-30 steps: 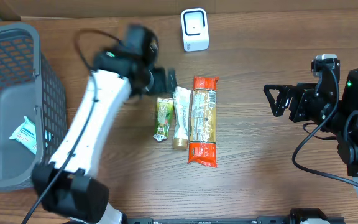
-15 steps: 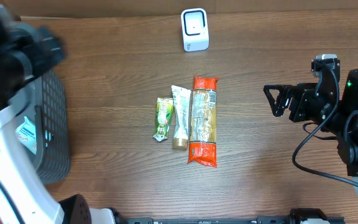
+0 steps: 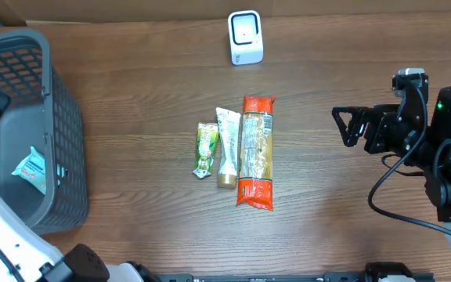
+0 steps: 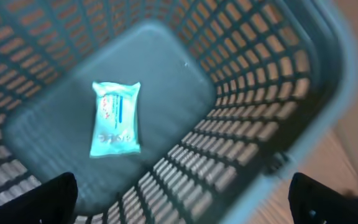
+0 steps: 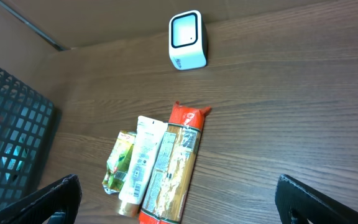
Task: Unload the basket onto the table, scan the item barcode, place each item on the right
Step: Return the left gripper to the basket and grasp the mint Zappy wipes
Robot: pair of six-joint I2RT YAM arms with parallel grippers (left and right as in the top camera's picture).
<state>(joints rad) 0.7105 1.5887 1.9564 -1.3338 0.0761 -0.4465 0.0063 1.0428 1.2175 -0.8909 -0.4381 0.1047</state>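
Three items lie side by side mid-table: a small green sachet (image 3: 204, 150), a white tube (image 3: 227, 146) and a long orange-ended pasta packet (image 3: 257, 151), near the white box-shaped scanner (image 3: 246, 37). Our left gripper (image 4: 185, 205) hangs over the grey mesh basket (image 3: 61, 117), fingers wide apart and empty, above a pale blue packet (image 4: 115, 118) inside. Our right gripper (image 3: 349, 125), also spread and empty, hovers at the right. We judge we are between items; next, grasp one and face its barcode to the scanner.
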